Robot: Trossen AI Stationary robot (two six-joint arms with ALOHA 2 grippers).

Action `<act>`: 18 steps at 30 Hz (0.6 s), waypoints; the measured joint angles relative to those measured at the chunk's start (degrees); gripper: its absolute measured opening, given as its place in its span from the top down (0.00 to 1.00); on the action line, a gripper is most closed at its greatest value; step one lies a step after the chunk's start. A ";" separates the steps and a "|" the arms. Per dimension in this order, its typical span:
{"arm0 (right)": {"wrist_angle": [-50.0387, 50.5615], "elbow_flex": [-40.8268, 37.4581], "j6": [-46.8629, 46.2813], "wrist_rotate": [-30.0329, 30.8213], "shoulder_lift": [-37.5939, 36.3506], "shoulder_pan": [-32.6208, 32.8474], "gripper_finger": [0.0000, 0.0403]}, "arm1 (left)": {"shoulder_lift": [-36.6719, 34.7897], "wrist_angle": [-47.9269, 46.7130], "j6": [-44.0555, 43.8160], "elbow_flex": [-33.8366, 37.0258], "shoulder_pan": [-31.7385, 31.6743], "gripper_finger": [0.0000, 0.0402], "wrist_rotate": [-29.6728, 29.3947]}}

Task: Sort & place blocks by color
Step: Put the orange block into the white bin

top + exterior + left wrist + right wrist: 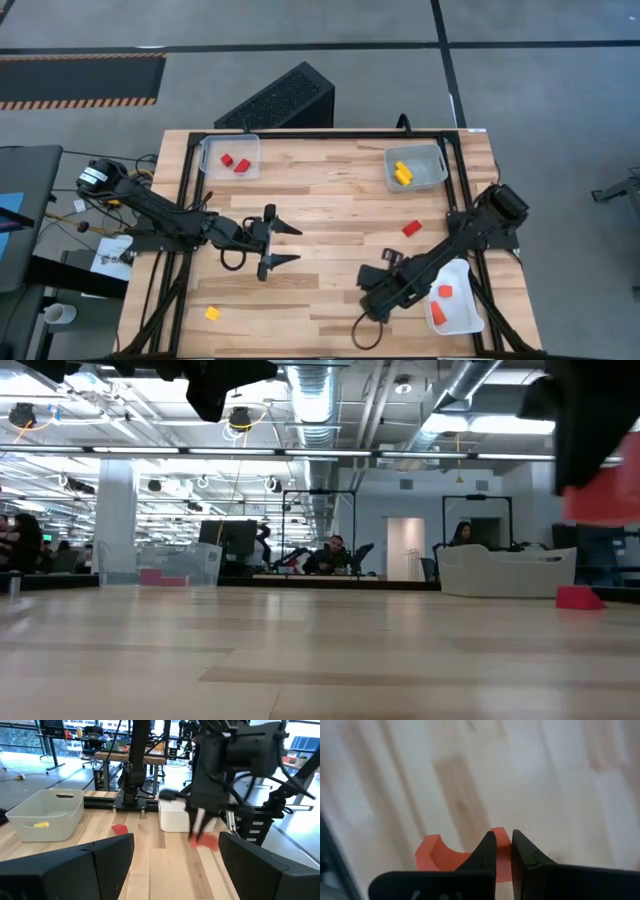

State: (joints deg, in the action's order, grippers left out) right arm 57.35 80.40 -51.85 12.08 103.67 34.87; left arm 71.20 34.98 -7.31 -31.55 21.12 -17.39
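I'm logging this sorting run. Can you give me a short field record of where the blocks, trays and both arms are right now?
right tool: shut on curved orange block
left tool: open, mid-table, waiting
red tray: two red blocks
yellow tray: yellow blocks
orange tray: two orange blocks
loose: red block, yellow block

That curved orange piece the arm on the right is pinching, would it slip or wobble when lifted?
Probably stiff: the curved orange piece keeps crisp edges under the right end effector. It looks light, being small. The grip sits on one end, so it might swing or twist slightly.
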 joint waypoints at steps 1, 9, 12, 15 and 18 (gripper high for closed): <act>2.41 0.00 -0.70 0.05 -0.64 0.25 0.95 | -0.01 0.00 0.00 0.00 0.00 0.31 0.00; 15.94 0.00 -2.36 1.51 -7.35 4.44 0.94 | 0.00 0.00 0.00 0.00 0.02 0.31 0.02; 17.65 -0.33 -4.49 1.51 -10.58 6.35 0.94 | 0.00 0.00 -0.01 0.00 0.01 0.31 0.02; 17.88 -2.67 -7.97 1.83 -13.86 8.54 0.94 | 0.00 0.00 -0.30 0.00 0.02 0.31 0.02; 17.92 -6.36 -12.49 1.86 -17.08 10.75 0.93 | 0.00 0.00 -0.31 0.00 0.00 0.31 0.02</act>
State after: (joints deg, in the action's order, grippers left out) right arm 75.28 74.04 -64.34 13.94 86.59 45.62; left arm 71.20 34.98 -7.62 -31.55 21.13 -17.37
